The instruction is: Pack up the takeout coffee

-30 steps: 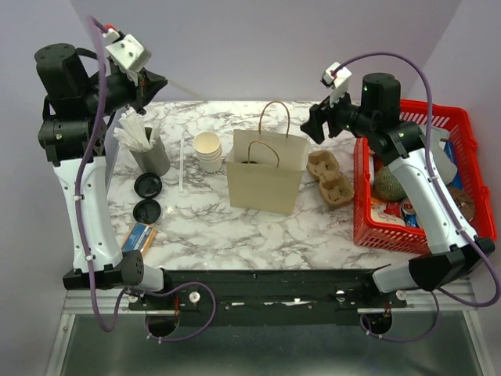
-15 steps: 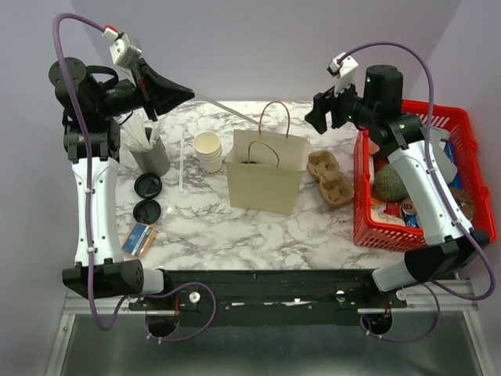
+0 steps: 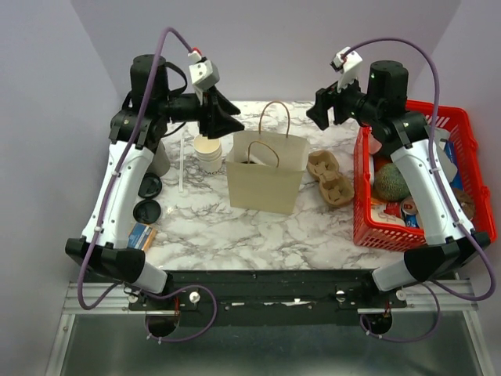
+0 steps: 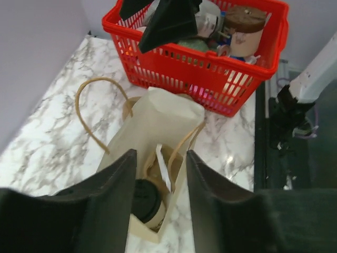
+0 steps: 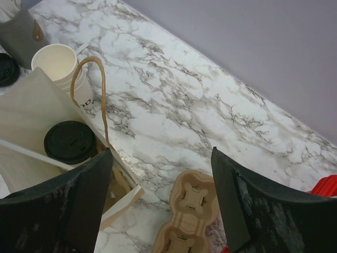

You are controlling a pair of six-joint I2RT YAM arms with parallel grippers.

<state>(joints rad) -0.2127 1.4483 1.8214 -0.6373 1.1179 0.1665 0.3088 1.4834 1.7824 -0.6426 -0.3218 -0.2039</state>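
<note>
Takeout coffee (image 4: 146,203) stands lidded inside paper bag (image 3: 262,184) at desk centre; left gripper (image 4: 159,157) and right gripper (image 5: 160,153), both spread and empty, could snag a handle (image 4: 77,108) and topple the bag.

White-grey marble worktop (image 3: 313,227): upright brown paper bag (image 3: 266,184) centre, stack of lidless white paper cups (image 3: 208,153) just left, tan cardboard cup carrier (image 3: 329,178) and red plastic basket (image 3: 361,200) right, two loose round black lids (image 3: 147,186) far left.
</note>
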